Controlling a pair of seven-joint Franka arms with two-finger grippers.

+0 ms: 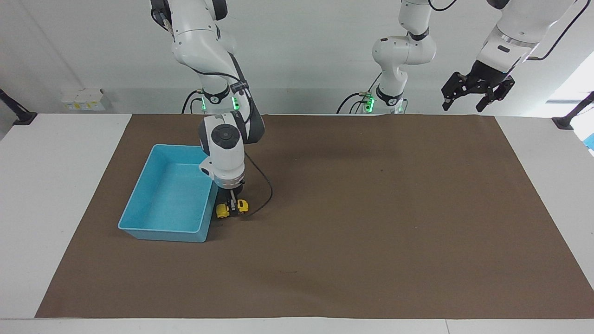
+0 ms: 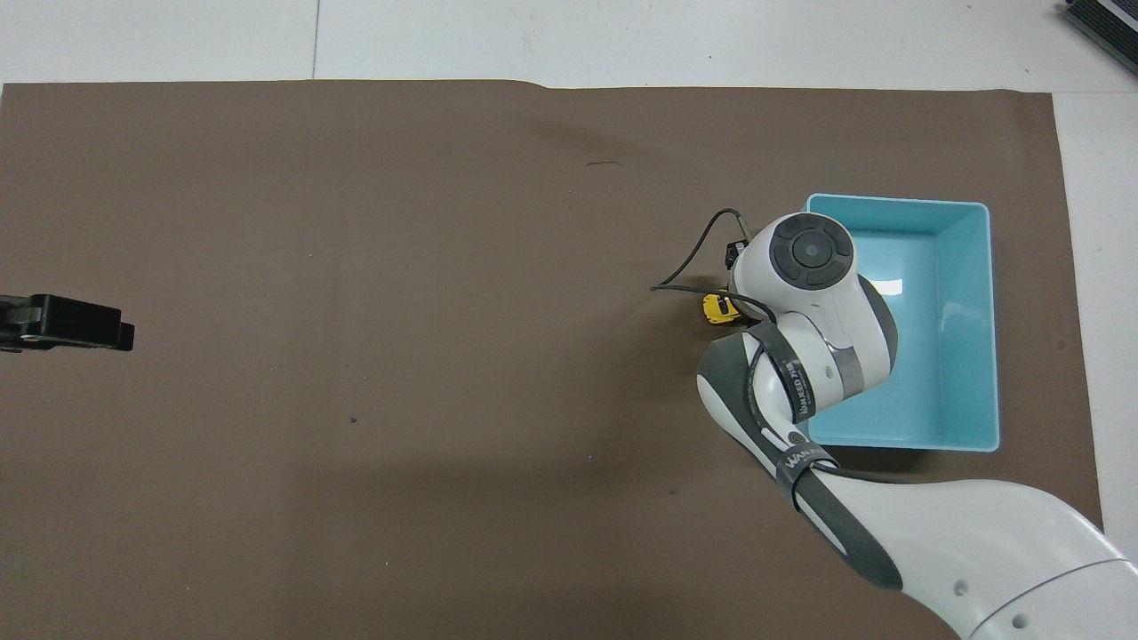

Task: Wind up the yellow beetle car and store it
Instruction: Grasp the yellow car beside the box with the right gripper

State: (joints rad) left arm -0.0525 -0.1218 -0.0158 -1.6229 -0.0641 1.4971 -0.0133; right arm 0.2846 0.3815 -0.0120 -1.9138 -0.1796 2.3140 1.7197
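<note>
The yellow beetle car [image 1: 222,211] stands on the brown mat right beside the blue bin [image 1: 162,234], on the bin's side toward the left arm's end. My right gripper [image 1: 231,207] is down over the car's middle, so yellow shows on both sides of it. In the overhead view only one end of the car [image 2: 717,308] shows from under my right wrist. My left gripper [image 1: 464,105] is open and empty, raised high over the left arm's end of the table, and the arm waits there; its tip shows in the overhead view [image 2: 124,324].
The blue bin [image 2: 994,320] holds nothing. A brown mat [image 1: 371,232] covers most of the white table. A black cable loops from my right wrist over the mat beside the car [image 1: 267,197].
</note>
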